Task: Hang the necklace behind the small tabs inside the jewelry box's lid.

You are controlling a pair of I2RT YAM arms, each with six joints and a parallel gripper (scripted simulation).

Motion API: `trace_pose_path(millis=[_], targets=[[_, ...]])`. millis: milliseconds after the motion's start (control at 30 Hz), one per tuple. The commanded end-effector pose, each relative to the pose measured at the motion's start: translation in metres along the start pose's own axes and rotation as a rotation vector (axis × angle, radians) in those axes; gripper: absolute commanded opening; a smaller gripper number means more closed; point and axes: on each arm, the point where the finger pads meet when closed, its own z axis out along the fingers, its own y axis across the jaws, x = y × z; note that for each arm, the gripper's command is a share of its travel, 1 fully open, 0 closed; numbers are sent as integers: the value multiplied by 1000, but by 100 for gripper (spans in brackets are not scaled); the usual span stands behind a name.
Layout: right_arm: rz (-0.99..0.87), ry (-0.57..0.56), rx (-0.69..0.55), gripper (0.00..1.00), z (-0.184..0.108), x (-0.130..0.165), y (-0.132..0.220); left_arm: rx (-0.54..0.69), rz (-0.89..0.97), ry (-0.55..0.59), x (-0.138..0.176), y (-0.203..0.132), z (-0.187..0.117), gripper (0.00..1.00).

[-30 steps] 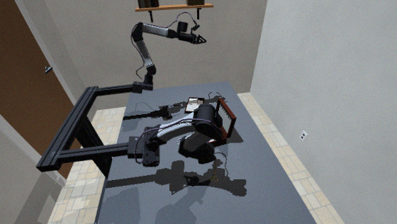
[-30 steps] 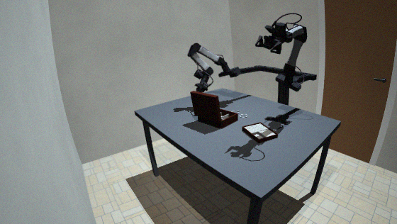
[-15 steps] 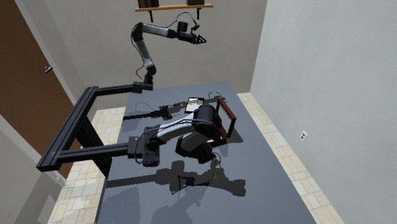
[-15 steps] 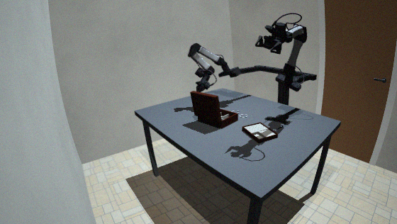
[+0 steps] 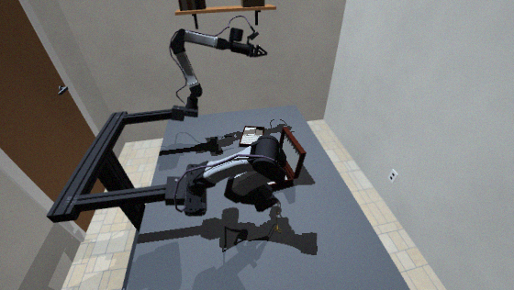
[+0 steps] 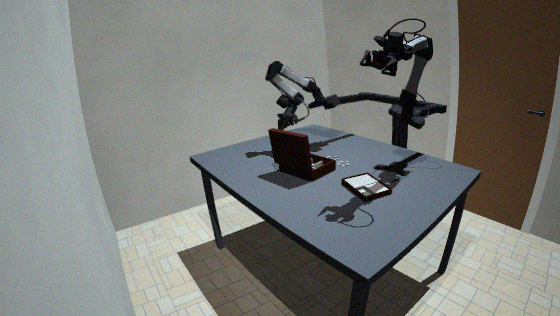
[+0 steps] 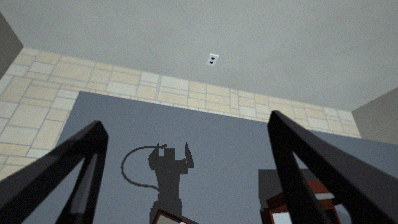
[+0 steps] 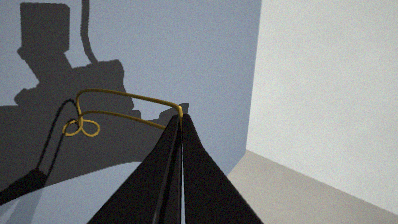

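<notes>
The dark red jewelry box (image 5: 303,158) (image 6: 291,152) (image 7: 321,188) stands open on the table, its lid raised. In the top view the near arm hides much of the box; small tabs show faintly along the lid's inside. My right gripper (image 8: 182,122) is shut on the gold necklace (image 8: 125,94) (image 5: 277,228). The necklace hangs from the fingertips in a narrow loop with a bow-shaped pendant, over bare table beside the box, clear of the lid. My left gripper (image 5: 263,51) (image 6: 377,65) (image 7: 187,122) is open and empty, high above the table.
A shallow red-rimmed tray (image 5: 240,140) (image 6: 355,192) with pale contents lies on the table, on the left arm's side of the box. Small pale rings (image 6: 343,163) lie beside the box. The near arm's links pass close to the box in the top view.
</notes>
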Motion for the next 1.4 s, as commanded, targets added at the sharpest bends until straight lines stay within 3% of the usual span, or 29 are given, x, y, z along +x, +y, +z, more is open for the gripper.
trace_pose_path(millis=[0,633,1367], targets=[[10,17,12,3,-4,3,-3,-7,7,-48,-22,2,-4,100],[9,16,13,3,-4,3,-3,-7,7,-48,-22,2,-4,100],[-58,74,174,3,-35,2,-68,-7,7,-48,-22,2,-4,100]])
